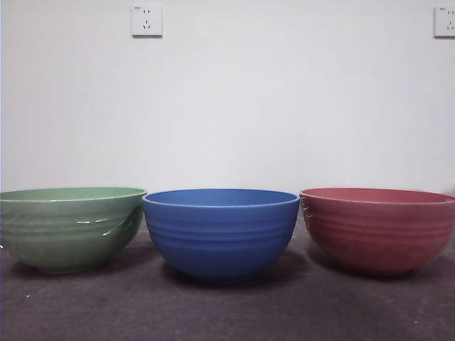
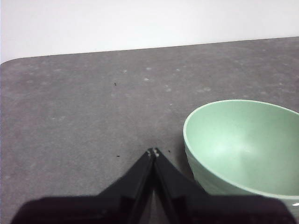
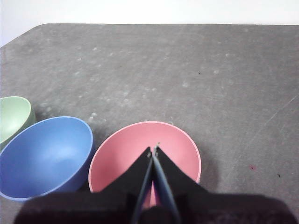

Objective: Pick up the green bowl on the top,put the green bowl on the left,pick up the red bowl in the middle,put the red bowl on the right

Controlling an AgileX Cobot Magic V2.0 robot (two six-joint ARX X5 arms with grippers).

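Bowls in a row on the bench [image 1: 227,312]: green bowl [image 1: 69,227] left, blue bowl [image 1: 220,231] middle, red bowl [image 1: 379,229] right. Both look light, stiff, glossy-slick; best taken by the rim. Left hand [image 2: 153,152] and right hand [image 3: 154,148] closed, empty.

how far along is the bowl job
It looks finished. The green bowl stands alone on the left, the blue bowl in the middle, the red bowl on the right. Nothing is in hand: left gripper and right gripper have their jaws shut and empty. Nothing appears left.
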